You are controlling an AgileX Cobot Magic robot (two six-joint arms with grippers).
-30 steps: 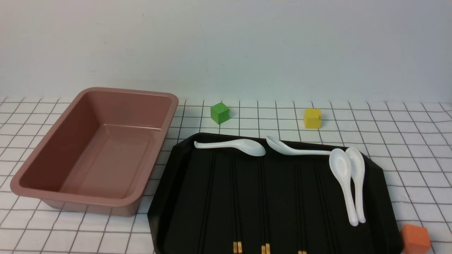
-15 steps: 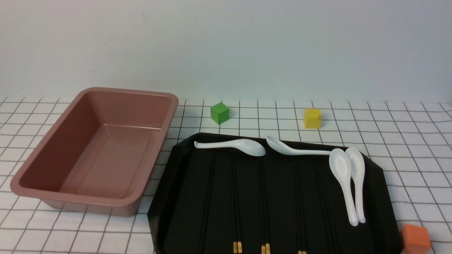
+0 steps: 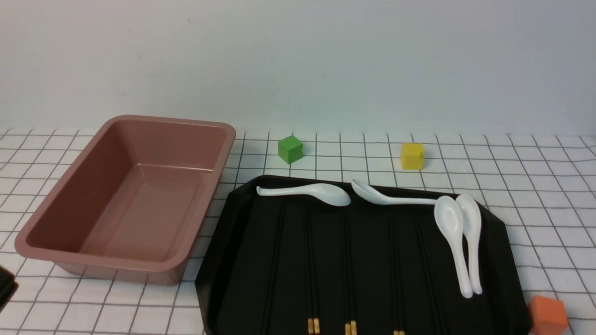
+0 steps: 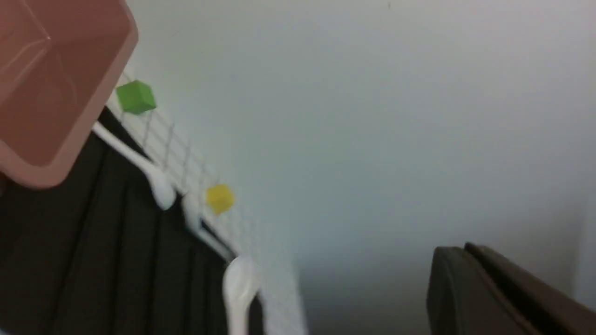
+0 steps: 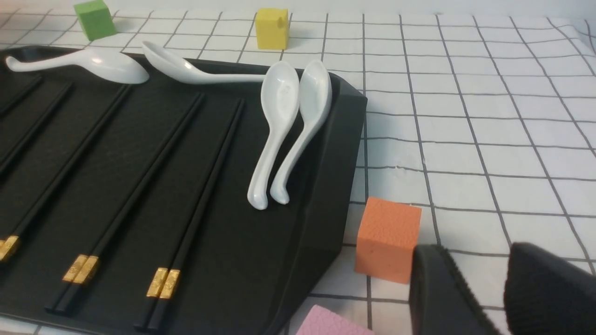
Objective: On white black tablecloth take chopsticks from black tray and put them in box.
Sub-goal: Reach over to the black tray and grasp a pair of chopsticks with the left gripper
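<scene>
The black tray [image 3: 493, 242] lies on the checked tablecloth [image 3: 535, 186], right of the empty pinkish-brown box [image 3: 70, 186]. Several pairs of black chopsticks [image 3: 311, 260] lie lengthwise in the tray, gold-banded ends nearest me. They also show in the right wrist view [image 5: 186, 186]. My left gripper [image 4: 451, 251] is raised, its fingers together and empty, in a blurred view of the box [image 4: 46, 70] and tray [image 4: 70, 242]. A dark part of it [image 3: 5, 286] shows left of the box. My right gripper [image 5: 475, 265] is open and empty over the cloth, right of the tray [image 5: 335, 153].
Several white spoons [image 3: 458, 242] lie on the tray's far and right parts. A green cube [image 3: 290, 149] and a yellow cube [image 3: 412, 156] stand behind the tray. An orange cube [image 5: 386, 239] stands beside my right gripper, with a pink block [image 5: 330, 324] near it.
A dark part of my left gripper has come into the front view at the lower left edge. Nothing on the cloth has moved.
</scene>
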